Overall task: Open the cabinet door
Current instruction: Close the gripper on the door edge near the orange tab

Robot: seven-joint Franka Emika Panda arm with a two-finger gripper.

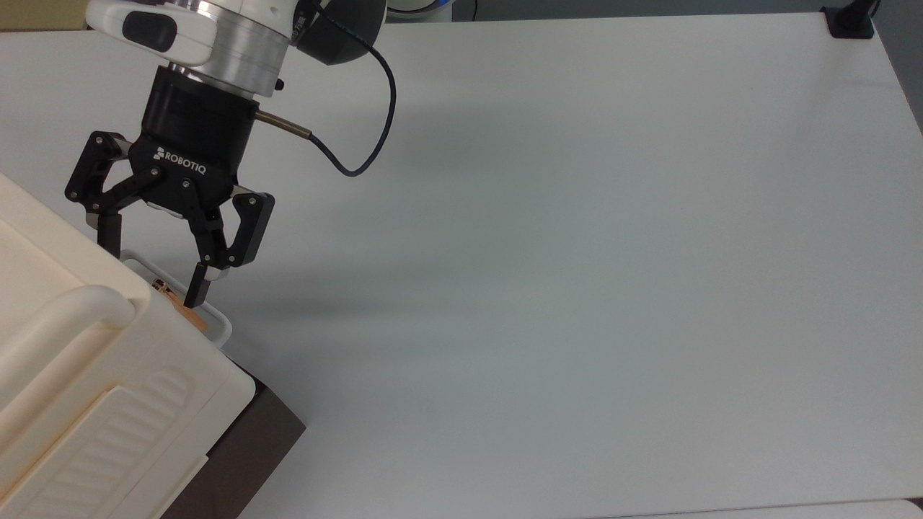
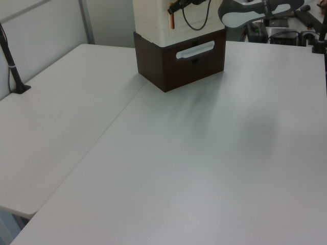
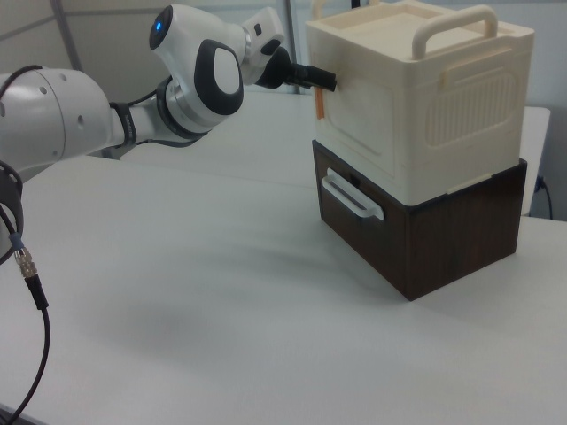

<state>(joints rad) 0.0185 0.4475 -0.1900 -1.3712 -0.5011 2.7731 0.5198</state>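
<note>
I see my gripper [image 1: 148, 270] with its fingers spread wide, holding nothing. In the top view it sits at about 10 o'clock, right by the cream cabinet [image 1: 86, 375]. The cabinet door [image 3: 359, 106] faces the arm in the right view. One fingertip [image 1: 193, 294] is just beside the orange latch strip [image 1: 189, 317] on the door's edge.

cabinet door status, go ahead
Gripper open, fingers straddling the latch strip. Cabinet door not yet swung out. White table by the door, nothing in the way.
</note>
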